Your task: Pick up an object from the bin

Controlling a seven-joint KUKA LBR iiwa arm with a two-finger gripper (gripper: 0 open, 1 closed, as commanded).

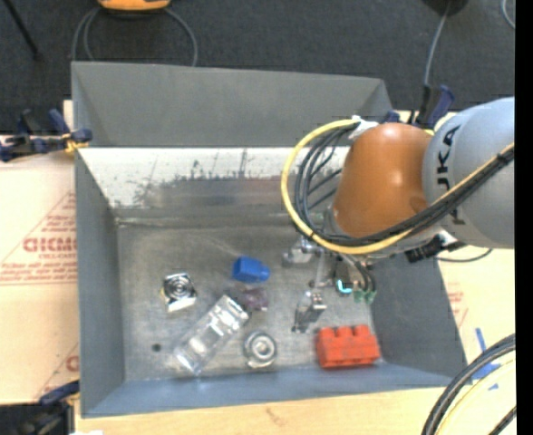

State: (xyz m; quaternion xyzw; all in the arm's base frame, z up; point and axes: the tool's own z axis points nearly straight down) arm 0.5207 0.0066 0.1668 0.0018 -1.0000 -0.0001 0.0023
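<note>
My gripper [309, 310] hangs low over the bin floor right of centre, under the arm's wrist. Just below and to its right, an orange-red ridged block [346, 346] lies near the bin's front wall, apart from the gripper. A small dark purple piece [256, 300] lies to the gripper's left. Up and left of that piece sits a blue rounded thing [250, 269]. Nothing shows held in the gripper.
Further left lie a clear plastic container [209, 334] on its side, a round silver cap [261, 348] and a shiny metal piece [179, 291]. The arm with its orange cover and cables overhangs the bin's right half. Bare floor lies along the back wall.
</note>
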